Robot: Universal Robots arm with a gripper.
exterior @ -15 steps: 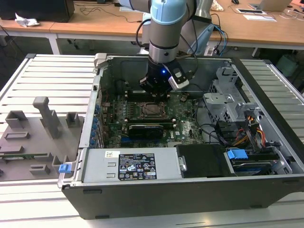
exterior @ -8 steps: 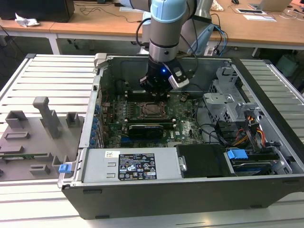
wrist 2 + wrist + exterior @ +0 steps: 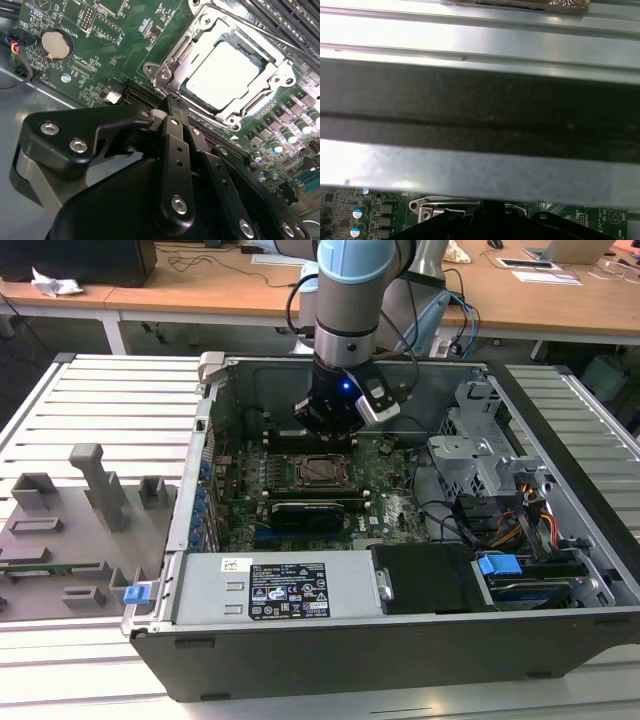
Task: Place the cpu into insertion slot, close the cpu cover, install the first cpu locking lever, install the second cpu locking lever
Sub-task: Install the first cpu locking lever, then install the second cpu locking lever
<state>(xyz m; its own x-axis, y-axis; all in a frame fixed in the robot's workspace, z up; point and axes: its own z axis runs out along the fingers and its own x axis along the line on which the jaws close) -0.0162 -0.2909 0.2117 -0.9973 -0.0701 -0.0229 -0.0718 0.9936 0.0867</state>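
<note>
In the exterior view the tool (image 3: pixel 328 430) hangs inside the open computer case (image 3: pixel 400 640), just above the far edge of the socket on the green board (image 3: pixel 385 490). In the second wrist view its fingers (image 3: pixel 175 117) are pressed together and hold nothing; their tip is near the socket corner. The cpu (image 3: pixel 225 75) lies flat in the socket, and the cpu cover (image 3: pixel 200 35) lies down around it as a metal frame.

a grey case wall (image 3: pixel 480 170) above a green motherboard (image 3: pixel 350 215)
</note>
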